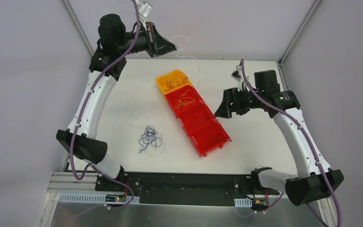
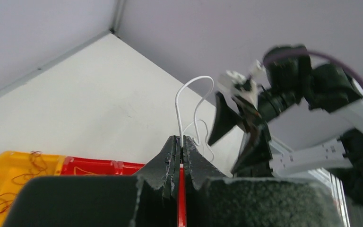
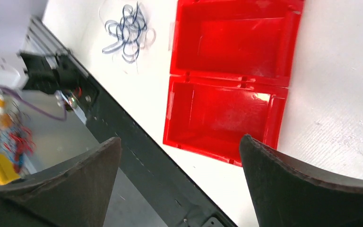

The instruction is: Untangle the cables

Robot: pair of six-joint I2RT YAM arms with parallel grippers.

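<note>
white table (image 1: 246, 156), pale lilac walls (image 1: 28, 71): left gripper (image 1: 174, 47) pinches a white cable (image 2: 180, 123) at the far edge.
left wrist view shows its jaws closed on it, the cable looping upward; the top view adds dark blue cables (image 1: 149, 138) clumped on the table left of the red bins (image 1: 207, 137), orange-yellow cables (image 1: 174, 85) inside the yellow bin (image 1: 166, 75). right gripper (image 3: 179, 142) gapes wide, empty.
</note>
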